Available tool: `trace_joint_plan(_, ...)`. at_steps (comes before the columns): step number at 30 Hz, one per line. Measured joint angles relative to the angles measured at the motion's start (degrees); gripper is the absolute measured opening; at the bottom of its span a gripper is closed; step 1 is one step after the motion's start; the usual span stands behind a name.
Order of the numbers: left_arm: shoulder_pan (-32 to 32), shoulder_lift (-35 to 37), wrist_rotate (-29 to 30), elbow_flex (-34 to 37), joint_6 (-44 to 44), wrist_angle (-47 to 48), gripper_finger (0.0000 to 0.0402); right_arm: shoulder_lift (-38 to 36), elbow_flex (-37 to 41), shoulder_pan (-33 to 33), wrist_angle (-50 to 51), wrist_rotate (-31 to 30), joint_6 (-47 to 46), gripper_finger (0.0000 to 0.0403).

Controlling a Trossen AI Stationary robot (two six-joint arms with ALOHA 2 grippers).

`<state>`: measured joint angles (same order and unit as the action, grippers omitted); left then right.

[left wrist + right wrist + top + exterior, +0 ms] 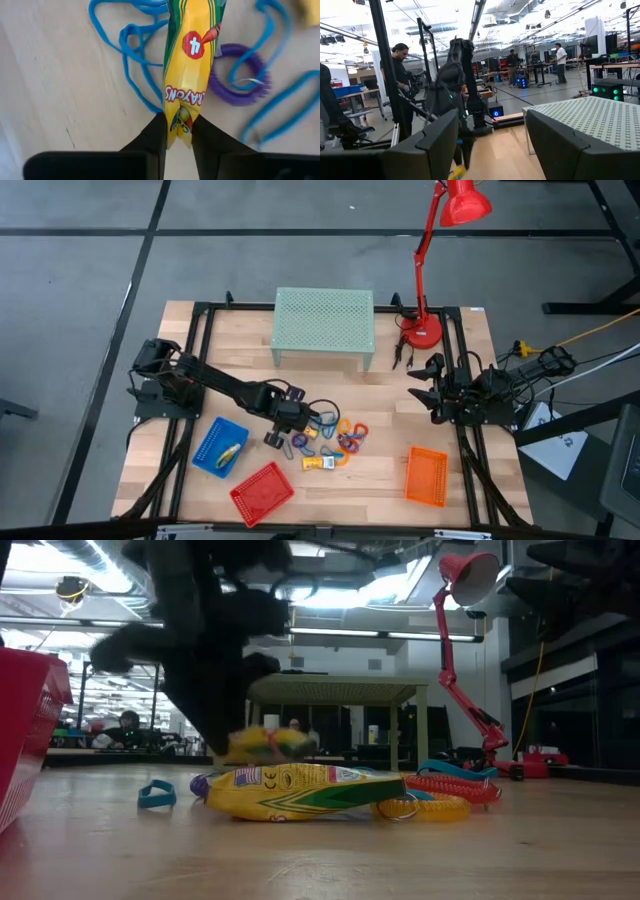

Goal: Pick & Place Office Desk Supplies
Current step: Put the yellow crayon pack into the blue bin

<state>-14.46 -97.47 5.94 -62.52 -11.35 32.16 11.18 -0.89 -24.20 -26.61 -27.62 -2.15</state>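
— What is the left gripper (178,134) holding?

— Its dark jaws are pinching the crimped end of a glossy yellow crayon packet (190,70), narrowed to a slit around the foil-like wrapper. The packet is sitting over the middle of the pale wooden surface (420,380), in front of the mint perforated stand (323,323), among thin blue cord loops (131,50) and a ribbed purple coil ring (239,75).

— And the other supplies?

— A second yellow crayon packet (290,791) is lying flat on the boards just in front of the stand, with red and orange coiled rings (455,790) touching its end and a small blue clip (156,794) beside it.

— What are the baskets carrying?

— The blue mesh basket (219,447), near the surface's front left edge, is holding one yellowish item; what it is cannot be told. The red mesh basket (262,492) and the orange mesh basket (426,476) are sitting along the same front edge.

— The right gripper (424,386)?

— Waiting right of the stand, beside the red lamp (432,270), jaws spread wide, holding nothing.
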Motion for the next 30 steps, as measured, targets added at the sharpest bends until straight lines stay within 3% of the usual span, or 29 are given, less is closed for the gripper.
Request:
trace_joint_plan(6,-3.8,6.2,0.3,-1.5,7.8,9.0,0.0056,0.0,0.0,0.0,1.3,0.0,0.0,0.0236)
trace_joint_plan(11,-8.2,14.5,2.0,-1.6,20.4,15.2,0.0055,0.0,0.0,0.0,1.3,-0.3,0.7,0.0236)
trace_joint_plan(18,-18.4,21.3,8.1,-1.6,47.4,25.0,0.0057,0.0,0.0,0.0,1.3,-0.5,1.3,0.0236)
trace_joint_plan(24,-28.0,20.8,13.1,-1.6,74.2,33.4,0.0058,0.0,0.0,0.0,1.3,-0.5,1.3,0.0236)
trace_joint_plan(30,-36.8,17.7,14.9,-1.6,95.1,34.5,0.0058,0.0,0.0,0.0,1.3,-0.5,2.6,0.0236)
